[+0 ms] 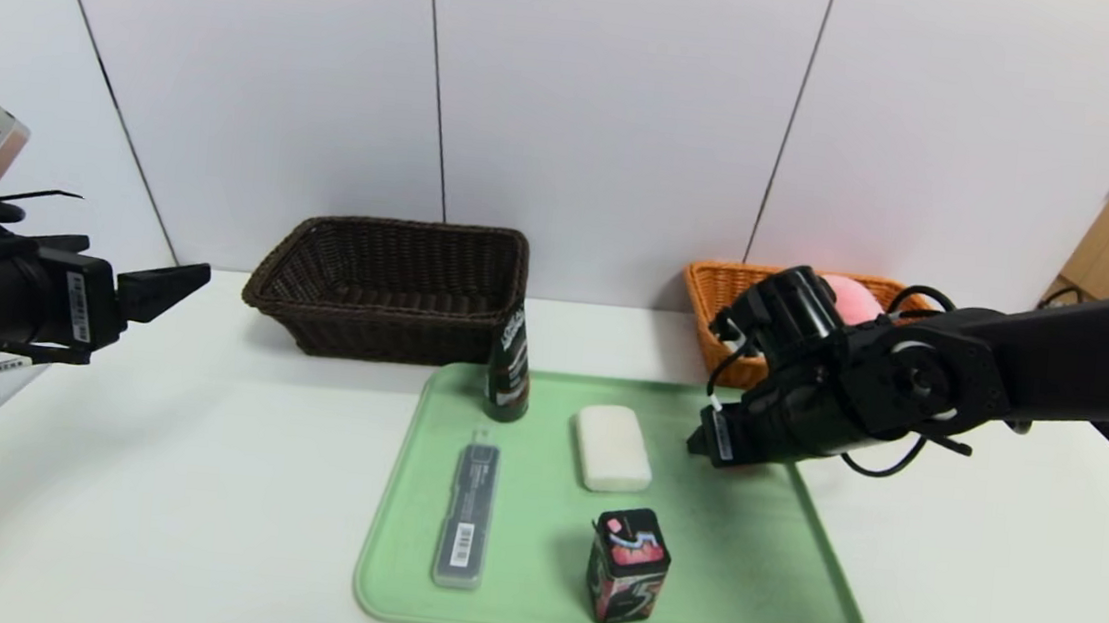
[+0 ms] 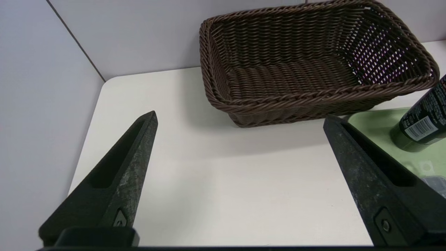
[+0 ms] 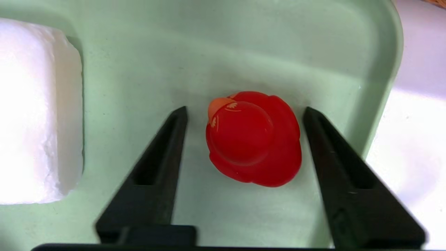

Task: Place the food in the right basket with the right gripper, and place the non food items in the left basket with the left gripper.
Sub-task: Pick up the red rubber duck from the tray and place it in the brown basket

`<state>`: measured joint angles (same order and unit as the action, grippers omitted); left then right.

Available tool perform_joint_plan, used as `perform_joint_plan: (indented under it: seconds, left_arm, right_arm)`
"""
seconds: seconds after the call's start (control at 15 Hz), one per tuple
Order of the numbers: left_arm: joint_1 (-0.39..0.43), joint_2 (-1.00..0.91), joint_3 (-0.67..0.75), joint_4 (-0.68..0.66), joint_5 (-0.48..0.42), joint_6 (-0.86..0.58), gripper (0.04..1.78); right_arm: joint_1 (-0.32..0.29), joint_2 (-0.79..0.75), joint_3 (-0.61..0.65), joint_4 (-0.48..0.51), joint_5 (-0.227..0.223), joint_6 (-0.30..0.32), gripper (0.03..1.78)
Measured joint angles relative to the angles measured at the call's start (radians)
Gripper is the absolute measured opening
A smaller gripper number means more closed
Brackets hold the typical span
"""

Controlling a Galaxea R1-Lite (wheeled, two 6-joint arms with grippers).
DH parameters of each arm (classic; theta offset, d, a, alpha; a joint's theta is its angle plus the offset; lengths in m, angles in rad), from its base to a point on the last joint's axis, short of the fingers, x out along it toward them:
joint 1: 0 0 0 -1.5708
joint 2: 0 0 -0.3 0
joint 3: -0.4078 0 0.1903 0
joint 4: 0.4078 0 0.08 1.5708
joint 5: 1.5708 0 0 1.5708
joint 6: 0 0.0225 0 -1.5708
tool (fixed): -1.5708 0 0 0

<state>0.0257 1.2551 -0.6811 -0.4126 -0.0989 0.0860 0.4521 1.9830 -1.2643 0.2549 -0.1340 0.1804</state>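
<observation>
Right claw (image 3: 244, 111) lowered onto green tray (image 3: 379, 69), fingers apart astride red toy tomato (image 3: 254, 139), ready to grasp.

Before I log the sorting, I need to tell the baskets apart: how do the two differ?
The left basket is dark brown, the right basket orange. The left basket holds nothing visible; the right basket holds a pink round item. The left basket is in full view; the right arm partly hides the right basket. Both are woven, behind the green tray.

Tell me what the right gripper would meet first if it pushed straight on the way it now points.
The right gripper straddles a small red round tomato-like food item, fingers apart from it. Going on, it would probably meet the pale green plastic tray floor, though depth is unclear.
</observation>
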Motion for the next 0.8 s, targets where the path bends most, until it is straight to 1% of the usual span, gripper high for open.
perform_joint_plan:
  seconds: [0.13, 0.27, 0.53, 0.67, 0.73, 0.8]
  left_arm:
    - [0.002, 0.003, 0.0, -0.015, -0.001, 0.0, 1.69]
    - [0.004, 0.005, 0.001, -0.019, -0.001, 0.001, 1.69]
    - [0.007, 0.006, 0.001, -0.019, -0.002, 0.0, 1.69]
    - [0.011, 0.006, 0.002, -0.019, -0.001, -0.002, 1.69]
    - [0.013, 0.006, 0.003, -0.019, -0.001, -0.003, 1.69]
    - [0.015, 0.007, 0.003, -0.019, -0.001, -0.002, 1.69]
  right_arm:
    - [0.0, 0.0, 0.001, -0.001, 0.001, 0.0, 0.9]
    - [0.001, -0.001, 0.004, -0.001, 0.001, -0.001, 0.73]
    - [0.007, -0.026, 0.02, 0.002, 0.001, -0.005, 0.69]
    - [0.022, -0.063, 0.021, -0.027, 0.002, -0.022, 0.67]
    - [0.032, -0.087, 0.019, -0.06, 0.003, -0.052, 0.67]
    - [0.045, -0.113, 0.016, -0.113, 0.005, -0.103, 0.67]
